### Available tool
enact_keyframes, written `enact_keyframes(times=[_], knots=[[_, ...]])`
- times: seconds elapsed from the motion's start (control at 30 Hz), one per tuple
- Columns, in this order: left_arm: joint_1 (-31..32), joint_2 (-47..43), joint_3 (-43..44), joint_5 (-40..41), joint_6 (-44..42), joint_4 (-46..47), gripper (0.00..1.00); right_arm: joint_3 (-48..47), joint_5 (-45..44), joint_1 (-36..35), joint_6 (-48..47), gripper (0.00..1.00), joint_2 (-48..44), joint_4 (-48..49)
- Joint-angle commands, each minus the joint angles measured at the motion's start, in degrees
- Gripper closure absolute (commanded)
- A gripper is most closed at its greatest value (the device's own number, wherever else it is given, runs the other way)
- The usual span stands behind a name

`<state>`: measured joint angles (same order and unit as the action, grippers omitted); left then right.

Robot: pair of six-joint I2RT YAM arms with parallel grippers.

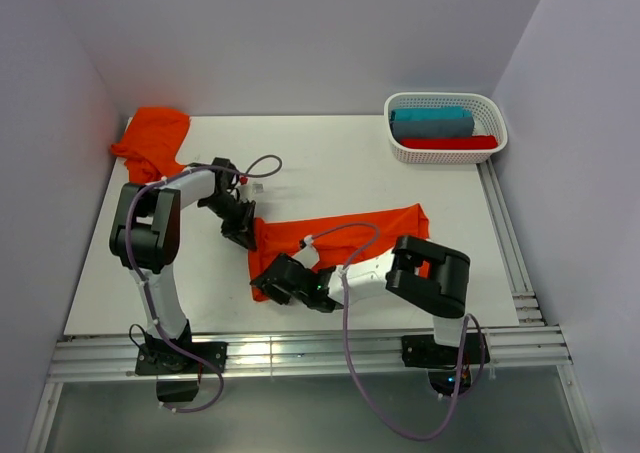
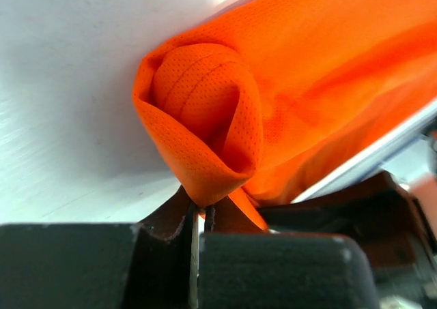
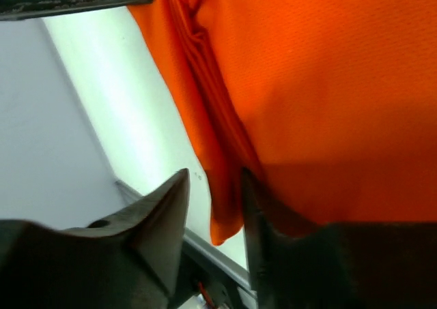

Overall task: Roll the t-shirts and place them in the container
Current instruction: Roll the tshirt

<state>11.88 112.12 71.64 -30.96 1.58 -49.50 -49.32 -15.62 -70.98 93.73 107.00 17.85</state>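
An orange t-shirt [image 1: 345, 235] lies folded into a long strip across the middle of the table. Its left end is curled into a small roll [image 2: 205, 97]. My left gripper [image 1: 243, 235] sits at that end, shut [image 2: 203, 210] on a pinch of the roll's outer fabric. At the strip's near-left corner, my right gripper [image 1: 268, 281] stands open [image 3: 215, 207], and the shirt's loose edge [image 3: 225, 207] hangs between its fingers, against the right one. A second orange t-shirt [image 1: 152, 138] lies crumpled in the back-left corner.
A white lattice basket [image 1: 445, 155] at the back right holds a teal cloth [image 1: 432, 121] and a red cloth [image 1: 450, 142]. Walls close in the table at the left, back and right. A metal rail [image 1: 300, 353] runs along the near edge.
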Motion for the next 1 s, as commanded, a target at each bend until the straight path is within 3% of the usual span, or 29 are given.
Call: enact_keyframes(times=[0.0,0.1,0.37,0.53,0.97], knots=[[0.6,-1.72,3.24,11.17,-0.18,0.11,1.0,-5.41,-6.86,-1.35,-5.14,0.52,-1.61,-24.85],[1.48,-1.46,4.04,13.82,-0.18,-0.86,1.0,-12.17,-11.17,-2.14,-7.24,0.46,-2.15,-34.52],[3.5,-1.64,5.01,16.55,0.09,-2.27,1.0,-35.3,-21.81,-2.67,-14.54,0.49,5.05,-59.92],[4.38,-1.55,4.83,16.37,0.26,-2.45,1.0,-45.67,-24.63,-2.32,-22.96,0.55,11.99,-58.02],[4.91,-1.46,5.09,16.63,0.35,-2.45,1.0,-52.45,-27.36,-2.14,-30.1,0.63,18.07,-53.0]])
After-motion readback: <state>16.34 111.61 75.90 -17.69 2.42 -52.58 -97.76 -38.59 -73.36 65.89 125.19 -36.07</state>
